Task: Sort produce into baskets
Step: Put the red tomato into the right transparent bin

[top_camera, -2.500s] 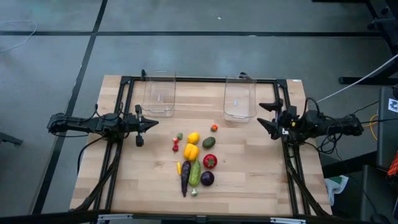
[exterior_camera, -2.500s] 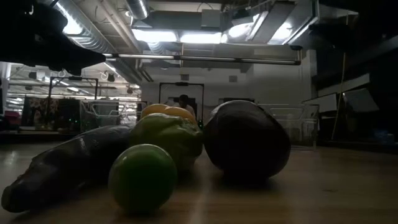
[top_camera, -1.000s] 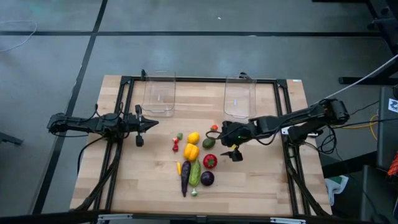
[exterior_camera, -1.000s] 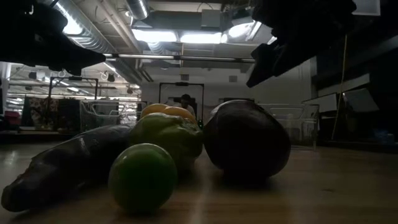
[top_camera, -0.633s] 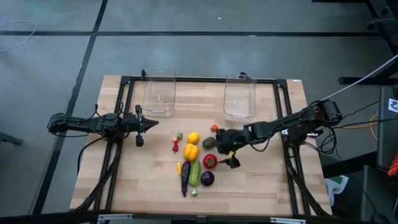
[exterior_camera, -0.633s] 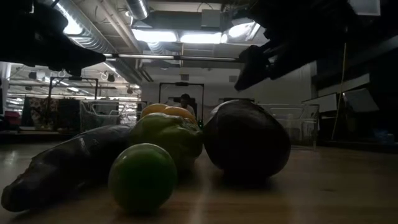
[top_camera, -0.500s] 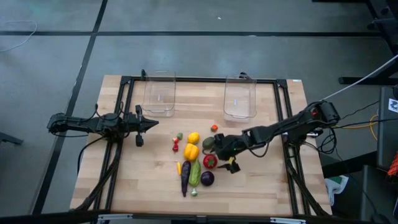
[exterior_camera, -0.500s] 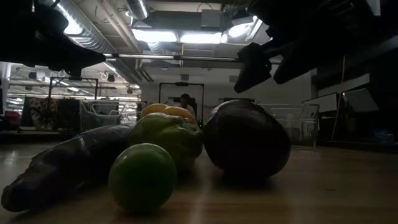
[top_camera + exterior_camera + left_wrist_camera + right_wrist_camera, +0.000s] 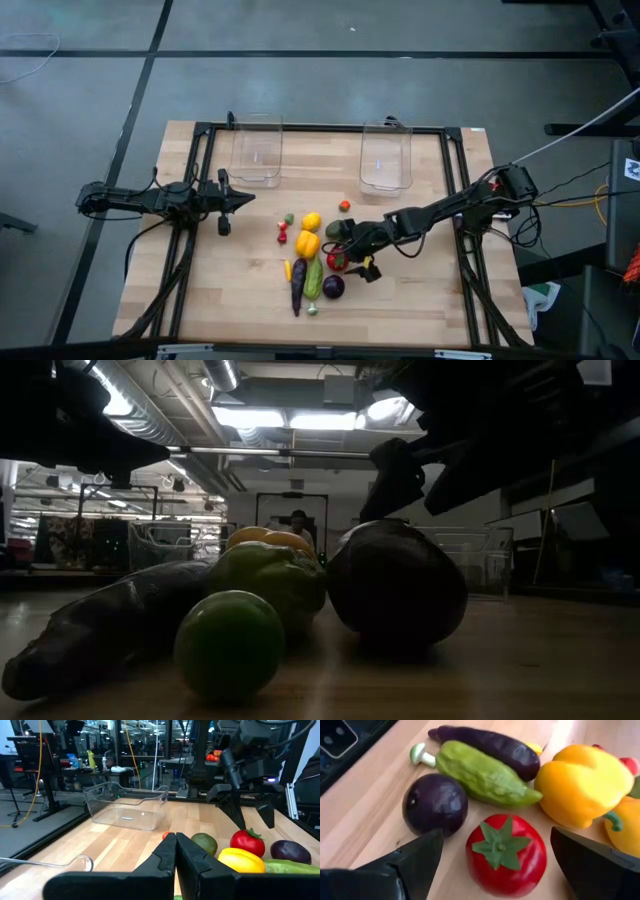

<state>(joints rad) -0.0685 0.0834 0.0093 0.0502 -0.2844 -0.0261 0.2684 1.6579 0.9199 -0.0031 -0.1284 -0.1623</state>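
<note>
The produce lies in a cluster at the table's middle: a red tomato (image 9: pixel 337 259), a purple round piece (image 9: pixel 333 287), a green cucumber (image 9: pixel 314 277), a purple eggplant (image 9: pixel 298 283), yellow peppers (image 9: pixel 307 243), an avocado (image 9: pixel 335 229) and tiny red and orange pieces. My right gripper (image 9: pixel 347 258) is open over the tomato (image 9: pixel 505 852), one finger on either side of it and apart from it. My left gripper (image 9: pixel 224 207) is shut and empty at the table's left. Two clear baskets (image 9: pixel 257 150) (image 9: pixel 386 157) stand at the far edge.
The purple round piece (image 9: pixel 435 804) and the yellow pepper (image 9: pixel 585 782) lie close beside the tomato, near my right fingers (image 9: pixel 415 860). The black frame rails (image 9: pixel 470 270) run along the table's left and right sides. Bare wood lies right of the cluster.
My right gripper has gone toward the table's left and near edges and down, from the table's right side to over the tomato, staying open. The produce has not moved.
</note>
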